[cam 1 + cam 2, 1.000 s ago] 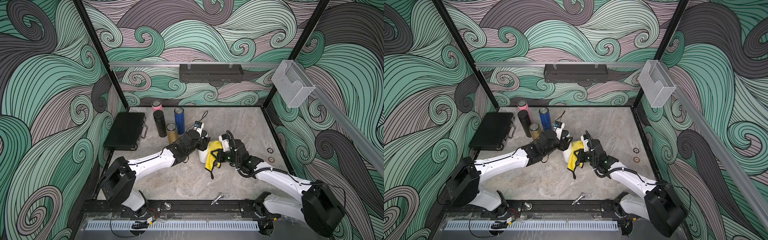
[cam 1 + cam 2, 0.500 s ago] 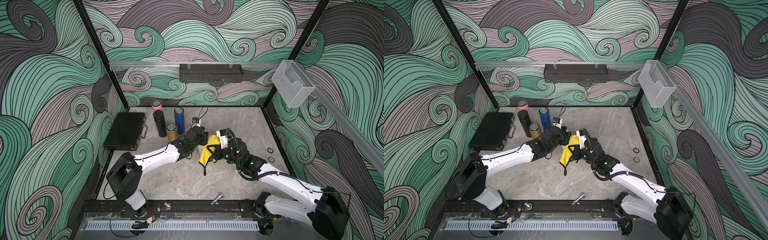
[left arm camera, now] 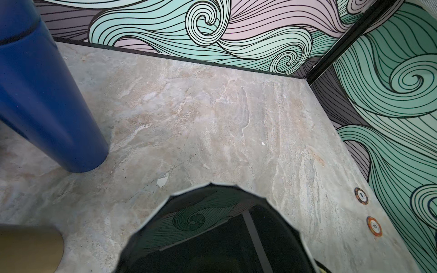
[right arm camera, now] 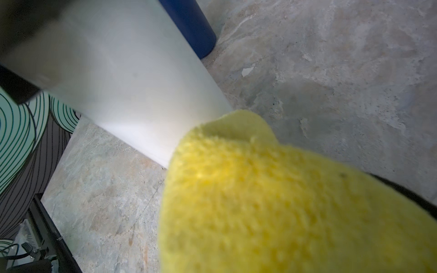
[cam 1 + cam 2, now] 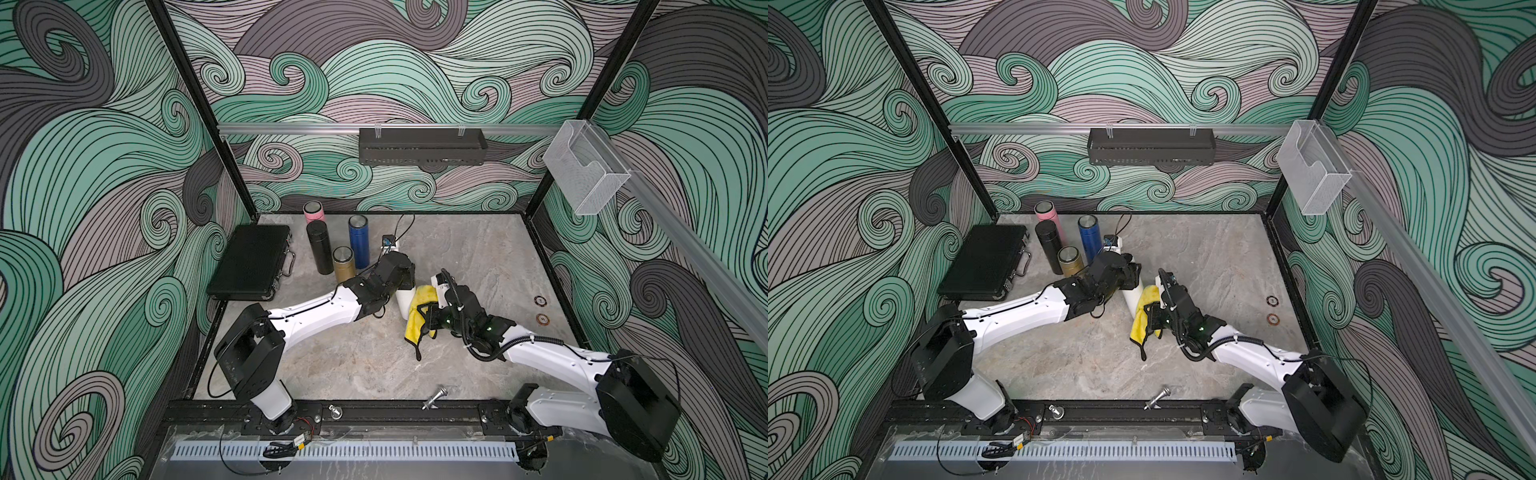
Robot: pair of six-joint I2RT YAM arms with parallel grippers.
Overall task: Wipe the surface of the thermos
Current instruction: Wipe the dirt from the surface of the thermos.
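The white thermos [image 5: 405, 301] [image 5: 1133, 297] is held tilted over mid-table. My left gripper [image 5: 401, 276] [image 5: 1128, 275] is shut on its upper end from above. In the left wrist view only its glossy black cap [image 3: 212, 236] shows and hides the fingers. My right gripper [image 5: 429, 309] [image 5: 1152, 311] is shut on a yellow cloth [image 5: 417, 322] [image 5: 1139, 322], pressed against the lower right side of the thermos, with a loose end on the table. In the right wrist view the cloth [image 4: 272, 201] covers the jaws and touches the thermos [image 4: 130, 82] near its base.
Pink [image 5: 313, 211], black [image 5: 319, 249], blue [image 5: 359, 243] and gold [image 5: 343, 266] thermoses stand close behind my left arm. A black case [image 5: 251, 262] lies at the left. Two poker chips [image 5: 540, 300] [image 5: 542, 319] lie by the right wall, and a metal bolt [image 5: 436, 395] near the front rail.
My right gripper has slid the cloth up and across the side of the thermos and back down towards its base. The left gripper has kept its hold while its arm shifted slightly.
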